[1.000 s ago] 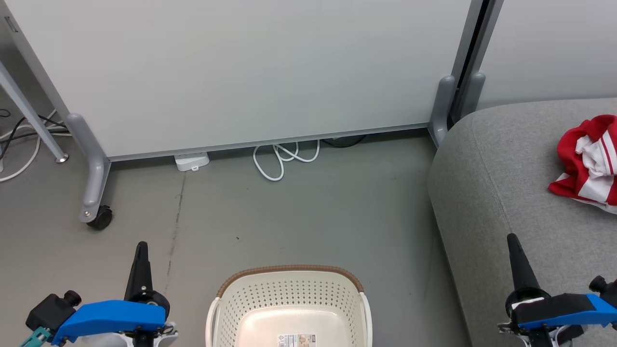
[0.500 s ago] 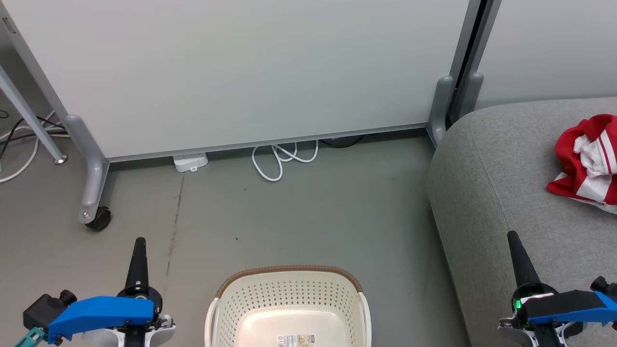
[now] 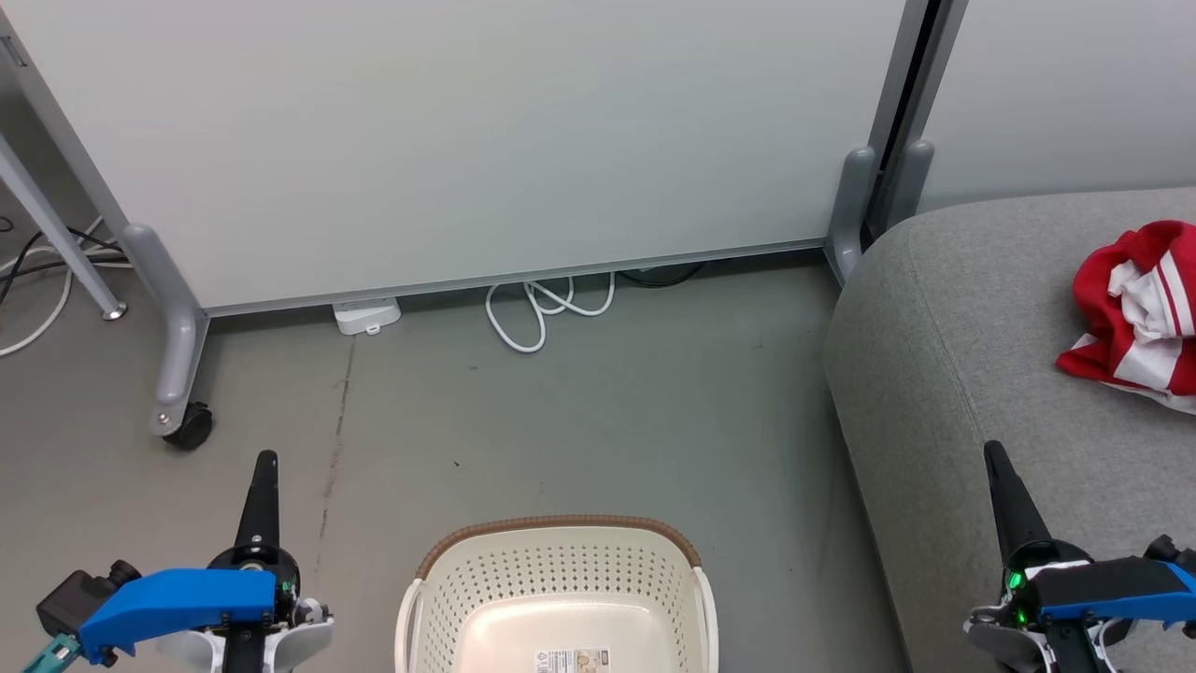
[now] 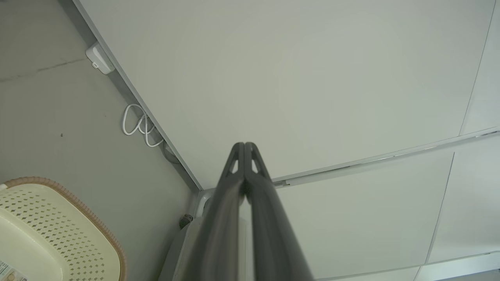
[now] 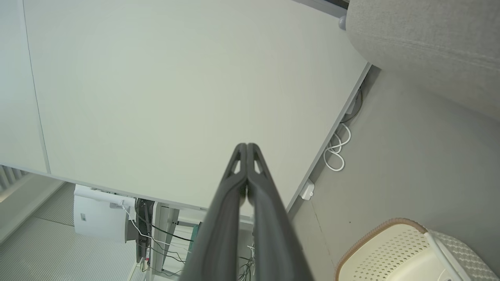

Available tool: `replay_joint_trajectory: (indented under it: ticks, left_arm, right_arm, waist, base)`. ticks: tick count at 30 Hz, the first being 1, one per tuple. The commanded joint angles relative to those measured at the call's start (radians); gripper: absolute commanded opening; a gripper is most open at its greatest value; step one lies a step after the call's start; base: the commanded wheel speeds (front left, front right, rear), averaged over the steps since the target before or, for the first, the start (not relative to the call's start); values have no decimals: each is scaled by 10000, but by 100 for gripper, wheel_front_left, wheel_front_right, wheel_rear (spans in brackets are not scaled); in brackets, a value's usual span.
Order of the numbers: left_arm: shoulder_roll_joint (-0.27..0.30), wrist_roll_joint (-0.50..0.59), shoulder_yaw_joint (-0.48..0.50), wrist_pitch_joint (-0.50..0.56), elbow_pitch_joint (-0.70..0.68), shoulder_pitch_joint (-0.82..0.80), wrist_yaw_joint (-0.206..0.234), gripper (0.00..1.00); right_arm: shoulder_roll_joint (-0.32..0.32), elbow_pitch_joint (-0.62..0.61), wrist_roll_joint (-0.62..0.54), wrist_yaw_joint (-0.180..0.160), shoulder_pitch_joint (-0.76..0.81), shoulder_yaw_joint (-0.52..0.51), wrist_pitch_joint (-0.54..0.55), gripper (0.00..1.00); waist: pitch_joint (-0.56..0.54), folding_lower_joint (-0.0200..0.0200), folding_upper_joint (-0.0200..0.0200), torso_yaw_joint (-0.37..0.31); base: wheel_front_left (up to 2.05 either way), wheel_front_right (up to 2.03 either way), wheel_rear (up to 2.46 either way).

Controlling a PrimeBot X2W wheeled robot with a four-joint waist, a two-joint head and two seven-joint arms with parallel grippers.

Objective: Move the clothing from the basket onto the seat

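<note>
1. On the far right of your head view, the clothing [image 3: 1135,313] lies bunched in a red and white heap on top of the seat [image 3: 953,374]. The picture's right edge cuts the heap off.
2. The seat is a big light-grey sofa with a rounded left end and a seam running along it. It stands to the right of the basket [image 3: 558,523], with a strip of grey floor [image 3: 607,421] between them.
3. The basket sits near you in the middle, cream with perforated walls and a brown rim band. Its bare bottom shows, with a small printed label [image 3: 572,660] on it.
4. Your right gripper [image 3: 992,451] shows at the lower right against the seat's near part, well apart from the clothing. Its two dark fingers are pressed together tip to tip and hold nothing; your right wrist view shows the same.
5. Your left gripper [image 3: 266,460] shows at the lower left over the floor, left of the basket and apart from it. Its fingers also meet at the tips, with nothing between them.
6. Across the far side stands a pale partition panel [image 3: 467,140] on grey feet, with a black caster wheel [image 3: 192,428] under its left foot.
7. A white cable [image 3: 537,313] lies looped on the floor at the panel's bottom edge, and a white socket block [image 3: 367,314] lies just to its left.
</note>
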Motion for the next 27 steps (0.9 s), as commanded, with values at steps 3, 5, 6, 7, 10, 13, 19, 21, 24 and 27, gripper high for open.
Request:
replay_joint_trajectory:
  ticks: [3,5,6,7,10,13,19,21,24,27]
  left_arm:
    - [14,-361,71,97,-88,-196,-44,0]
    - [14,-531,91,147,-90,-210,-49,0]
    - [14,-607,101,173,-92,-209,-52,0]
    - [14,-691,110,191,-89,-210,-53,0]
    - [14,-937,143,261,-93,-236,-61,0]
    - [14,-1171,172,307,-95,-252,-68,0]
    - [15,-1635,220,433,-97,-288,-83,0]
    - [13,-1775,238,467,-98,-301,-88,0]
    - [14,-1993,257,530,-100,-318,-95,0]
    - [14,-2207,277,572,-97,-307,-103,0]
  right_arm:
    - [-12,-20,389,6,-211,-35,111,0]
    - [-12,-15,567,6,-225,-43,155,0]
    - [-12,-14,651,6,-230,-47,174,0]
    - [-12,-11,739,6,-237,-52,190,0]
    - [-12,-4,975,6,-262,-64,264,0]
    - [-12,1,1224,6,-249,-76,320,0]
    - [-12,16,1680,7,-297,-103,444,0]
    - [-12,20,1838,7,-310,-112,487,0]
    - [-12,27,2063,7,-313,-123,541,0]
    - [-12,33,2273,7,-321,-133,585,0]
  waist:
    - [-2,0,0,-8]
    - [-3,0,0,-14]
    - [-3,0,0,-17]
    - [-4,0,0,-20]
    - [-5,0,0,-28]
    - [-7,0,0,-36]
    - [-10,0,0,-53]
    - [-11,0,0,-58]
    - [-13,0,0,-67]
    - [-14,0,0,-75]
  base:
    - [0,0,0]
    - [0,0,0]
    - [0,0,0]
    - [0,0,0]
    - [0,0,0]
    - [0,0,0]
    - [0,0,0]
    - [0,0,0]
    - [0,0,0]
    - [0,0,0]
